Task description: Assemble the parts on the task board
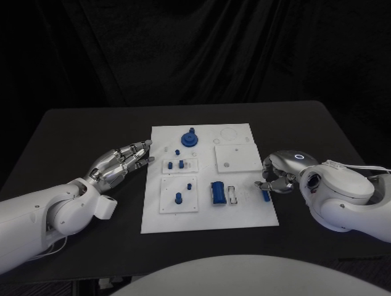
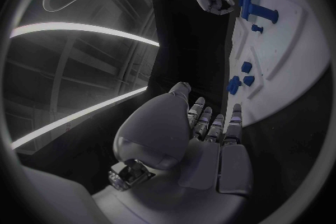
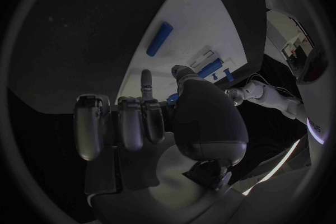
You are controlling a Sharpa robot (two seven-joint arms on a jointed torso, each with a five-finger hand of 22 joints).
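The white task board (image 1: pixel 249 213) lies in the middle of the black table. On it are a blue gear (image 1: pixel 189 139), small blue pieces (image 1: pixel 177 164), two short pegs (image 1: pixel 177 198) and a blue cylinder (image 1: pixel 218 193). A blue peg (image 1: pixel 266 195) (image 3: pixel 159 39) lies along the board's right edge. My right hand (image 1: pixel 274 177) (image 3: pixel 150 117) hovers just behind that peg and apart from it, fingers curled. A blue speck (image 3: pixel 173 98) shows between its thumb and fingers; I cannot tell whether it is held. My left hand (image 1: pixel 123 161) (image 2: pixel 210 140) holds nothing, its fingers stretched out beside the board's left edge.
A raised white square plate (image 1: pixel 237 157) sits on the board's far right part. Bare black table (image 1: pixel 80 132) surrounds the board on all sides, and a black curtain hangs behind it.
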